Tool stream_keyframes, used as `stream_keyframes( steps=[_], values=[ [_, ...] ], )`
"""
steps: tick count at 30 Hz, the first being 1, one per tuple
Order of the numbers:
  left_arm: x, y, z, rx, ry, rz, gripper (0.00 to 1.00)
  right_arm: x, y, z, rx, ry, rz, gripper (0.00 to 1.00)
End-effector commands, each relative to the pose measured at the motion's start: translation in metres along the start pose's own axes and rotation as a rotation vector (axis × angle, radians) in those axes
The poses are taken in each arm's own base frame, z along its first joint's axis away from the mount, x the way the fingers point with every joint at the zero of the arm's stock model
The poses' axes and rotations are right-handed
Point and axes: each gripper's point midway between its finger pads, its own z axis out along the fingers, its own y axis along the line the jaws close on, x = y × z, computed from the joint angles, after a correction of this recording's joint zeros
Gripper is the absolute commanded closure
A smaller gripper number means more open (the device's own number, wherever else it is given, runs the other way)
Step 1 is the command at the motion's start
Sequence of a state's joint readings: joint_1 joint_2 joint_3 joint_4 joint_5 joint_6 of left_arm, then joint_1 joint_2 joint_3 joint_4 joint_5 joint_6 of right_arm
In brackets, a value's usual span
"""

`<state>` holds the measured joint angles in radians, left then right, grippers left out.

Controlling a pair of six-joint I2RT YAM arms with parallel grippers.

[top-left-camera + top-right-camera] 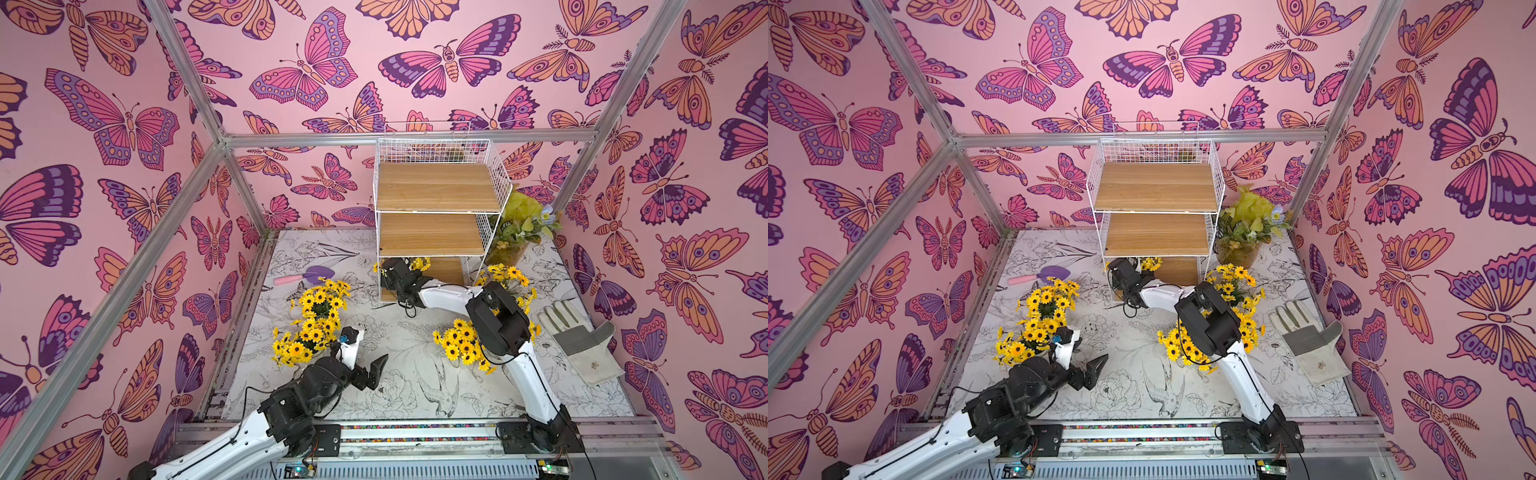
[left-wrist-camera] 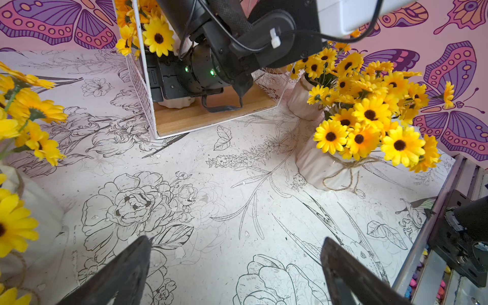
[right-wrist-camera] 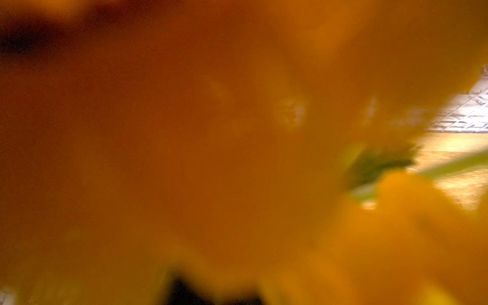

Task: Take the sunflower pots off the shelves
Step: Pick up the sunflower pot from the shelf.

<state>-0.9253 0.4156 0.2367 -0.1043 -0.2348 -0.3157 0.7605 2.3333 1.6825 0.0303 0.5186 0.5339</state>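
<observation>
The shelves (image 1: 436, 187) (image 1: 1156, 187) stand at the back, and their two upper boards are bare. One sunflower pot (image 1: 420, 263) (image 2: 175, 103) sits on the bottom board. My right arm's wrist (image 1: 400, 279) (image 2: 195, 74) reaches into that tier over the pot. Its fingers are hidden, and blurred yellow petals fill the right wrist view. Several sunflower pots stand on the table: two at the left (image 1: 320, 299) (image 1: 297, 347) and two at the right (image 1: 461, 345) (image 1: 507, 278) (image 2: 327, 169). My left gripper (image 1: 372, 370) (image 2: 237, 264) hovers open over bare table near the front, holding nothing.
An amber pot of green leaves (image 1: 515, 232) stands right of the rack. A grey work glove (image 1: 582, 345) lies at the right edge. A purple trowel with a pink handle (image 1: 307, 276) lies at the back left. The metal rail (image 1: 415, 432) runs along the front.
</observation>
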Motion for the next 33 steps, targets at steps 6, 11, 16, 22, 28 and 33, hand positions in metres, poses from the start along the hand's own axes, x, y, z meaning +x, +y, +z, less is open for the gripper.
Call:
stream_keyframes(
  steps=[6,11,16,22,28,33],
  values=[
    [-0.001,0.002,-0.001,-0.002,-0.013,0.01,0.0,-0.007,0.011,0.01,-0.074,0.015,0.077,0.32],
    [-0.005,0.004,-0.002,-0.014,-0.028,0.001,0.0,-0.003,0.009,0.0,-0.116,-0.001,0.064,0.38],
    [-0.006,0.008,-0.002,-0.032,-0.031,-0.006,0.0,-0.005,0.008,-0.018,-0.16,-0.038,0.042,0.41],
    [-0.01,0.012,-0.002,-0.052,-0.041,-0.008,0.0,0.0,0.014,-0.035,-0.204,-0.031,-0.008,0.44],
    [-0.018,0.015,-0.004,-0.074,-0.056,-0.011,0.0,0.002,0.012,-0.058,-0.216,-0.055,-0.037,0.44],
    [-0.022,0.018,-0.005,-0.1,-0.055,-0.009,0.0,0.0,0.018,-0.085,-0.238,-0.075,-0.085,0.44]
  ],
)
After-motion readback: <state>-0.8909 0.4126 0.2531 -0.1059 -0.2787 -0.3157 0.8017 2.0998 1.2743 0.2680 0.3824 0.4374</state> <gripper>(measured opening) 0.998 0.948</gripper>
